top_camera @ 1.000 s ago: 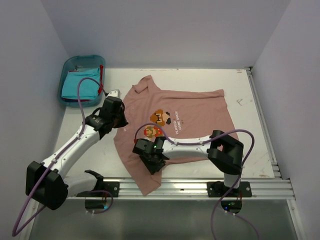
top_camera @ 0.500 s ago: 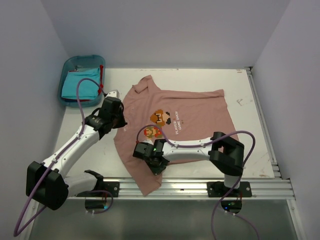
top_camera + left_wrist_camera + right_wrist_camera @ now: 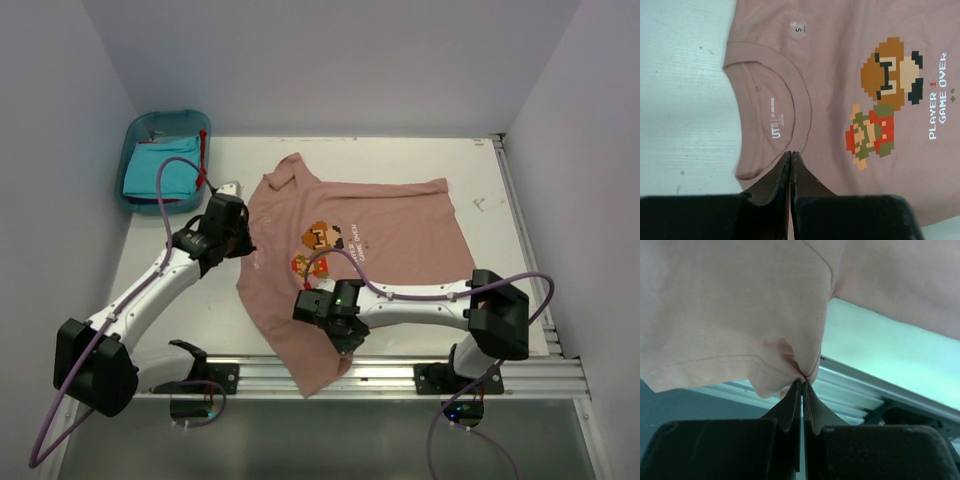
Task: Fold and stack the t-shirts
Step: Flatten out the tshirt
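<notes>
In the right gripper (image 3: 802,382), closed tight: a puckered fold of the dusty pink t-shirt (image 3: 400,215), pinched by a stitched hem at the near sleeve and held up over the front rail of the table (image 3: 500,200). In the left gripper (image 3: 791,155), likewise closed: nothing. Soft matte knit, front up and mostly flat, with a pixel-character print and white "PLAYER 1 GAME OVER" lettering. Long axis across the table, neck to the left, bottom hem to the right, sleeves far and near. Far left, in a blue plastic bin (image 3: 135,130), a folded turquoise t-shirt (image 3: 150,175).
</notes>
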Controlling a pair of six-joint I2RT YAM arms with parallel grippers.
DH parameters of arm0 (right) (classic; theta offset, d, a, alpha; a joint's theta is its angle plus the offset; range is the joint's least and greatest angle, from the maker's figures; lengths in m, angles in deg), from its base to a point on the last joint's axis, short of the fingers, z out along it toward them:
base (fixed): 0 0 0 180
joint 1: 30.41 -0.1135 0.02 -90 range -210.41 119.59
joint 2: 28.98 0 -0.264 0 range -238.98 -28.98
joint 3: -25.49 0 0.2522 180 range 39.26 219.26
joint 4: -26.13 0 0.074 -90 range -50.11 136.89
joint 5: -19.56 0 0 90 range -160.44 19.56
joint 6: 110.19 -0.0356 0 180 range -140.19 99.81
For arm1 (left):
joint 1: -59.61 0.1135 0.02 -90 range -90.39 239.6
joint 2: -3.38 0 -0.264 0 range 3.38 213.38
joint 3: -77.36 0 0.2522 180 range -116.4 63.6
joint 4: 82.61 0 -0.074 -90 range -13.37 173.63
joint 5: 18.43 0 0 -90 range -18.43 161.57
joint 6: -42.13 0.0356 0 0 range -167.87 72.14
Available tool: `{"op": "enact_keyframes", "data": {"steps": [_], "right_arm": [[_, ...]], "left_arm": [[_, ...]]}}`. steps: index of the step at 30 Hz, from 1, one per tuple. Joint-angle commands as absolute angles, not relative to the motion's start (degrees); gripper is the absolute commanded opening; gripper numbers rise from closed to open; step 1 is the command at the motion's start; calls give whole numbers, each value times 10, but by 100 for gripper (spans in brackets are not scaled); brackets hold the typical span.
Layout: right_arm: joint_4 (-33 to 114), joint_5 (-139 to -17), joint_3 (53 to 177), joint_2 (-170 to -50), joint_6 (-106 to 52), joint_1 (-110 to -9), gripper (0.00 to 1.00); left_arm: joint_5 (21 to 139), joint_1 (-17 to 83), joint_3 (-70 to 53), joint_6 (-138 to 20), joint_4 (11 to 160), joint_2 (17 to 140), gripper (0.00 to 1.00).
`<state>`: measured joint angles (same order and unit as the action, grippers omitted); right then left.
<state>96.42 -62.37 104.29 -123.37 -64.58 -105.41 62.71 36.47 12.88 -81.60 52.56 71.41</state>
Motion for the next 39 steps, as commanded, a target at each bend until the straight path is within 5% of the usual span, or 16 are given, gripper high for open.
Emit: {"op": "enact_keyframes", "data": {"steps": [1, 4, 7, 9, 14, 18, 22, 28, 39], "right_arm": [[1023, -631, 1027, -1198, -678, -1059, 0], [1038, -638, 1015, -1185, -684, -1061, 44], [1035, -625, 1019, -1168, -684, -1061, 72], [1036, -610, 1040, -1164, -684, -1061, 78], [1051, -511, 1108, -1189, -688, -1051, 77], [1062, -453, 1133, -1192, -705, -1018, 54], [1062, -403, 1109, -1128, -742, -948, 43], [1020, -359, 1063, -1009, -702, -831, 43], [1019, -326, 1069, -1013, -651, -733, 54]], "left_arm": [[654, 369, 123, -803, 523, 725, 4], [688, 370, 122, -791, 508, 729, 4], [764, 368, 129, -779, 507, 722, 3], [830, 353, 139, -777, 525, 707, 2], [886, 218, 171, -833, 594, 686, 0], [900, 172, 222, -890, 630, 715, 0], [884, 125, 286, -926, 672, 754, 0], [844, 97, 297, -932, 679, 814, 0], [738, 82, 238, -944, 469, 871, 0]]}}
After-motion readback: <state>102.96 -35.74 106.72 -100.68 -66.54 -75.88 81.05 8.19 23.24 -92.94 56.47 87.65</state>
